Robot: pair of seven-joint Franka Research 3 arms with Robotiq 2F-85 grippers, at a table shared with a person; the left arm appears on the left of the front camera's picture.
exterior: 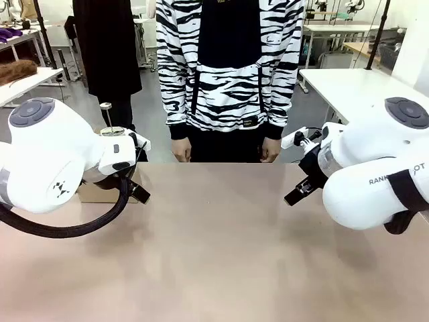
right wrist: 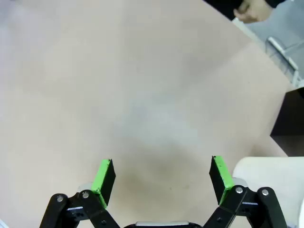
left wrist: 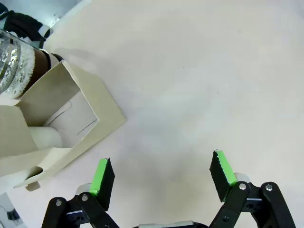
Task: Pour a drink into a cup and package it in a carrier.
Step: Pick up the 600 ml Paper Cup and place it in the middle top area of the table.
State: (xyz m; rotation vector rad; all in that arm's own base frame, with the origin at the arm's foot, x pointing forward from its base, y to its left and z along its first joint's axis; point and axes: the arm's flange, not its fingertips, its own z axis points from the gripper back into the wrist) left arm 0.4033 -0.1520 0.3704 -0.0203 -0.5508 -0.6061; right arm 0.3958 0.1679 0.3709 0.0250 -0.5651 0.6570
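- Starting state logged: left gripper [left wrist: 161, 164] and right gripper [right wrist: 162, 161] both hang over bare table [left wrist: 199, 71], jaws spread wide, nothing between the green pads.
- Carrier [left wrist: 71, 114] sits at the table's left edge, just beside my left gripper. The jug [left wrist: 14, 61] stands right behind it, with the drink [left wrist: 42, 61] showing as a dark brown band through the glass.
- A pale rounded shape [left wrist: 45, 137] by the carrier's inner wall may be the cup; I cannot confirm this.
- Judgement: pouring not yet begun, and the jug is the first thing to fetch.
- Plan: approach the jug past the carrier without nudging its thin wall, close on a firm part, and keep it upright until it is over the cup.
- Materials: the carrier is matte, creased cardboard, light and easy to shove. The jug is clear, smooth glass, likely slippery and heavy with liquid, so I will tilt it slowly.
- Person's hand [right wrist: 247, 12] rests at the far edge, well apart from both grippers.
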